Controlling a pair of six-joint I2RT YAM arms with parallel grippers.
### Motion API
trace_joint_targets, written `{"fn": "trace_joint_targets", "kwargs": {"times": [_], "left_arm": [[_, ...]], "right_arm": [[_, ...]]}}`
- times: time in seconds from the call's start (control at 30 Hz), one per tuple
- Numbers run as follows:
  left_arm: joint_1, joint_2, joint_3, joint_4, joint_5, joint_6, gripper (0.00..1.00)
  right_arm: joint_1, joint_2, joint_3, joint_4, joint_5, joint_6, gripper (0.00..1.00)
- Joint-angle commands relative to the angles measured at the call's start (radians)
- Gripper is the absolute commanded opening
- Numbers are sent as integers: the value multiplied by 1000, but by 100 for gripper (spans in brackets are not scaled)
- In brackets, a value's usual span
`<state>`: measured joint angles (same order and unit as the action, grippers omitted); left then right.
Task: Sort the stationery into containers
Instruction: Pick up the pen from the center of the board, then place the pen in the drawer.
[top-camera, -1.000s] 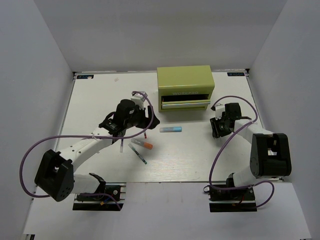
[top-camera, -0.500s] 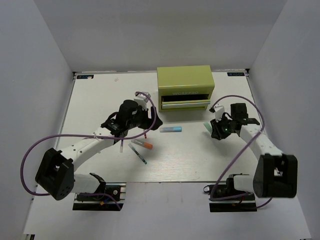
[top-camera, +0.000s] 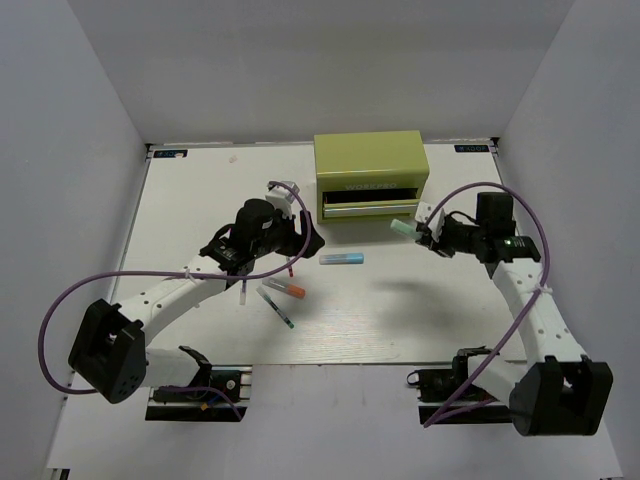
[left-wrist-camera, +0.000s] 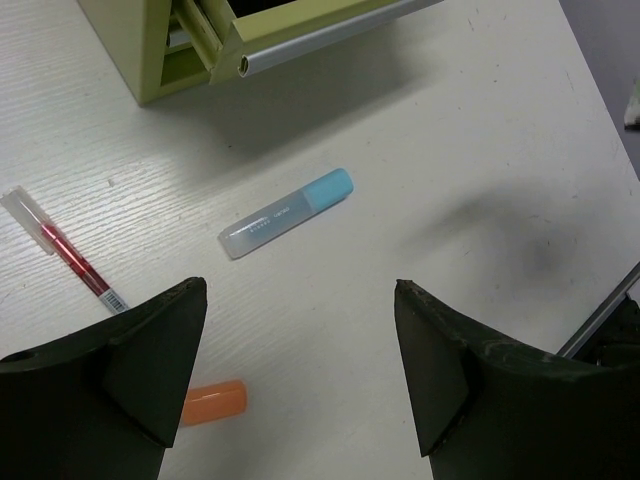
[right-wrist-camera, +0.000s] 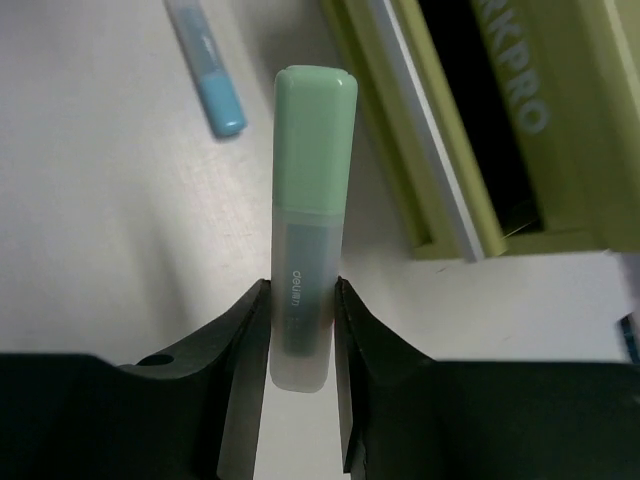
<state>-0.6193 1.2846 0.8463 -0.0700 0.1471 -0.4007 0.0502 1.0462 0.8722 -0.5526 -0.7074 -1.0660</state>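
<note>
Beside the "KPRO"-lettered box (right-wrist-camera: 585, 120), right fingers (right-wrist-camera: 240, 345) grip a green highlighter (right-wrist-camera: 312, 200)

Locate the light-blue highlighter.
Top view: the light-blue highlighter lies on the table near centre, just in front of the open drawer of the olive box.

The drawer box (top-camera: 370, 160) stands at the back of the desk (top-camera: 200, 190), with one drawer (top-camera: 370, 209) pulled out. A short marker (top-camera: 342, 258) lies before it, and a few pens (top-camera: 284, 288) lie left of that. Right of the drawer, the right claw (right-wrist-camera: 300, 290) holds a second marker (right-wrist-camera: 314, 140).
</note>
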Motion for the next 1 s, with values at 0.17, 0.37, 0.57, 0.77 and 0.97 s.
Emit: {"fn": "trace_joint_targets", "kwargs": {"times": [0.17,0.37,0.57,0.77,0.97], "left_arm": [[-5,-54,-15,26,-9,-9,86],[-14,-74,-36,45,-9,-41,86],[-14,-74,-47,55,-9,-41,86],[-14,-56,-47,75,-9,-41,86],[-14,-56,-47,85,-9,-41,86]], "right_arm": [[68,302,313,175,11,-297,7],[148,391,415,188,45,-344,7],[206,423,401,166,71,-344,7],[284,416,323,328,196,-258,7],[341,436,289,420,347,-180,7]]}}
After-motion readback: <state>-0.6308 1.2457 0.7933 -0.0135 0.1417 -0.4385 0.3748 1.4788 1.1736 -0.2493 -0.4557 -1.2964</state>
